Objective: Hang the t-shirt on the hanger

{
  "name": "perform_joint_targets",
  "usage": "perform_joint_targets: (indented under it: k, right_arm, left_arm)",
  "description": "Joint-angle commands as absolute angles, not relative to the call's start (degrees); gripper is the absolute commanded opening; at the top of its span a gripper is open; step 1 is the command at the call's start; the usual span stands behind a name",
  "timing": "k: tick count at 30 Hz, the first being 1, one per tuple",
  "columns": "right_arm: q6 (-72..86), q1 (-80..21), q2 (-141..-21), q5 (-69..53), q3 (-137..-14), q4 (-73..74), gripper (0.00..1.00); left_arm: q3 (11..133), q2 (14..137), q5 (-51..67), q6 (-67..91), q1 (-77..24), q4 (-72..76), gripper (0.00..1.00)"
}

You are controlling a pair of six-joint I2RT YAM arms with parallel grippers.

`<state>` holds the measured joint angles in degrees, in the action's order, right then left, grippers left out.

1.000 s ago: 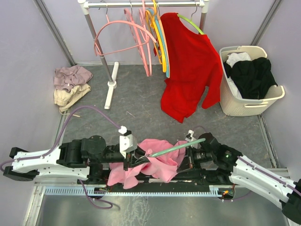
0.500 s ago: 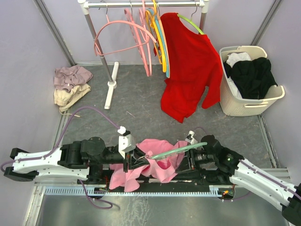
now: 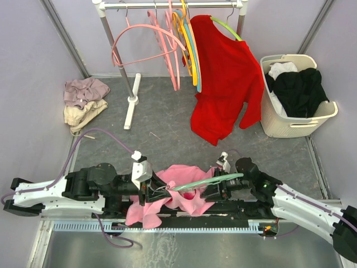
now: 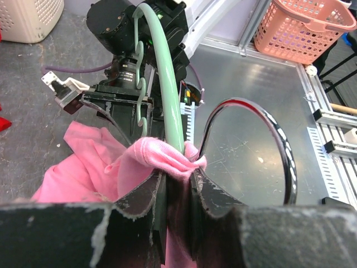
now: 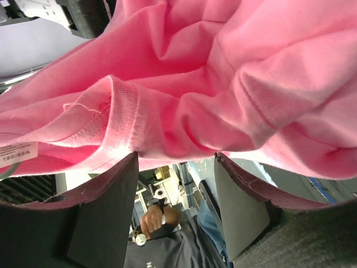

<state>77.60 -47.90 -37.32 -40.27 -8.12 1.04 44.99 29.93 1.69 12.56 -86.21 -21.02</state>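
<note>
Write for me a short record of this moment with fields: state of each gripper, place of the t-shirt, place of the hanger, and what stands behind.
left gripper: shut on a fold of the t-shirt, with an arm of the hanger running into the same grip
right gripper: open, pink fabric just beyond its tips
t-shirt: bunched between the two arms, not yet spread on the hanger
hanger: lies across the top of the t-shirt
background: red shirt on the rail, laundry basket at the right
</note>
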Motion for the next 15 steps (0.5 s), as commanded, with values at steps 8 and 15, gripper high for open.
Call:
perform_joint_targets:
  k: [8, 15]
  right_arm:
    - [77.0, -41.3, -34.9, -50.0, -15.2, 1.9, 0.66]
    - [67.3, -37.1, -47.2, -54.7, -19.8, 4.5, 0.65]
  left_arm:
    - [43.9, 26.3, 4.6, 15.4, -86.1, -17.8, 0.03]
    - [44.3, 26.5, 5.6, 15.3, -86.1, -17.8, 0.03]
